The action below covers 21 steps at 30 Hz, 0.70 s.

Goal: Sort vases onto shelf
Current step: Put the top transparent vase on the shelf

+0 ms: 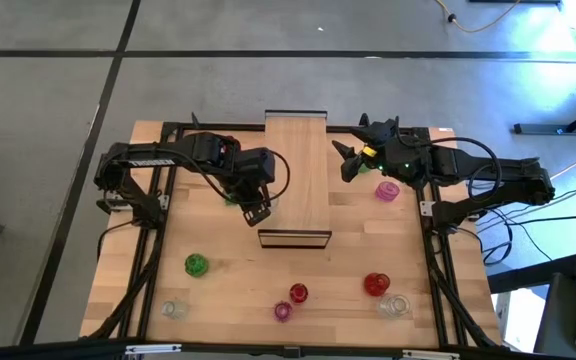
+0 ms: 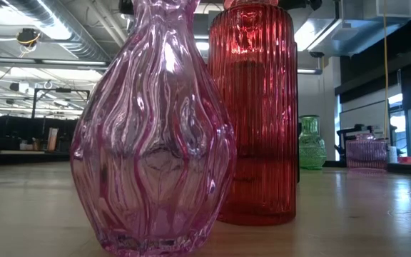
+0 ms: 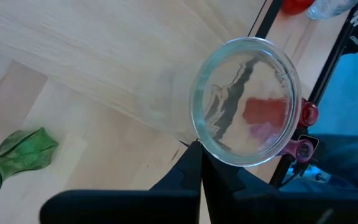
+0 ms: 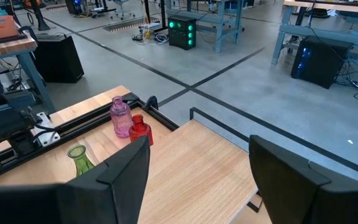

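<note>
The shelf is a long light-wood box at the table's far middle. My left gripper hangs by the shelf's near left corner, shut on a clear vase that the left wrist view shows end-on. My right gripper is raised over the shelf's far right side, open, with nothing between its fingers. A green vase stands on the table left of the shelf. Pink and red vases stand beyond it. Several more vases stand along the table's near part. My left gripper has its two closed fingertips at the clear vase's round glass edge. The fingers come from above, slanting steeply down. The vase juts out beyond the fingertips, over the shelf's left edge. Whether that edge is the mouth or the base, I cannot tell.
On the near table stand a green vase, a clear one, a red and a pink one, then another red and clear. A pink vase stands right of the shelf. Black frame rails run along the table's sides.
</note>
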Each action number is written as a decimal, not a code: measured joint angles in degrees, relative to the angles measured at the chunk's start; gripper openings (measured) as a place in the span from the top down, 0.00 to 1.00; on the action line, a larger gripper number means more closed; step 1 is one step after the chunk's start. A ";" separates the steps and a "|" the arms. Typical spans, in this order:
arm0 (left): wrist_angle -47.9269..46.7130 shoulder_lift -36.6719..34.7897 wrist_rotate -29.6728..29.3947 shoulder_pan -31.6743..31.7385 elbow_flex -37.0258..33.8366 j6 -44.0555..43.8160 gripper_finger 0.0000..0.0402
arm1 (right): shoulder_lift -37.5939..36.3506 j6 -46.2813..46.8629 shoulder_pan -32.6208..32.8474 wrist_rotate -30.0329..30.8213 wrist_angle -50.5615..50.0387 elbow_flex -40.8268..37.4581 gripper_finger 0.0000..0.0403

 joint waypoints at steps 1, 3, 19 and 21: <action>0.33 0.00 0.26 0.00 0.00 0.11 1.00 | 0.00 0.00 0.00 0.00 -0.02 0.00 0.37; 0.99 0.00 0.47 0.00 0.00 0.13 1.00 | 0.00 0.00 0.00 0.00 0.00 0.00 0.37; 1.53 0.02 1.35 0.00 0.00 0.56 1.00 | 0.00 0.00 0.00 -0.02 0.00 0.00 0.37; -0.71 0.04 -0.16 -0.04 0.00 0.37 1.00 | 0.00 0.01 0.00 0.00 -0.04 0.00 0.37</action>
